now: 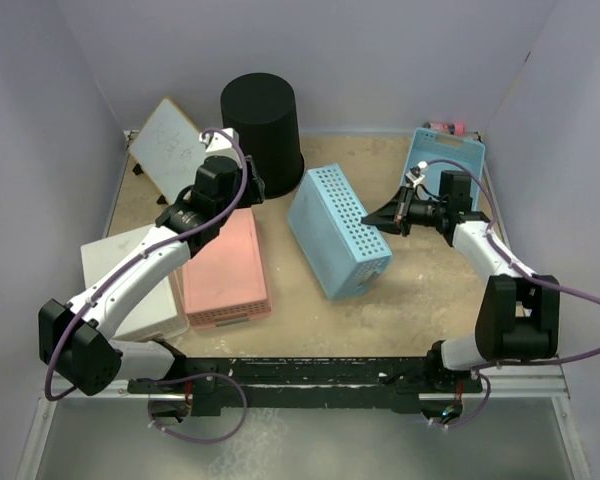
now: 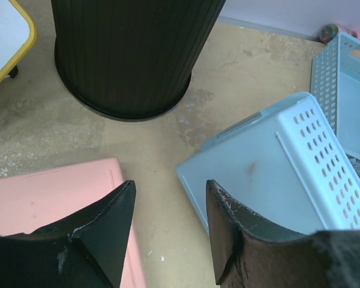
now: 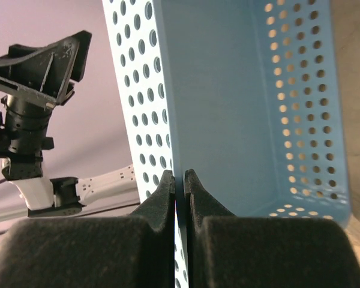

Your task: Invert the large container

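Two blunt black fingers of the left gripper [image 2: 169,191] stood apart over the mottled tan table [image 2: 150,150], by the smooth pink basket [image 2: 48,192]. Just beyond, the large container [image 2: 132,54], round, black and finely ribbed, stood near the table's far edge, wider end down. The right gripper [image 3: 179,180] pinched the light-blue basket [image 3: 228,90] by its thin perforated wall
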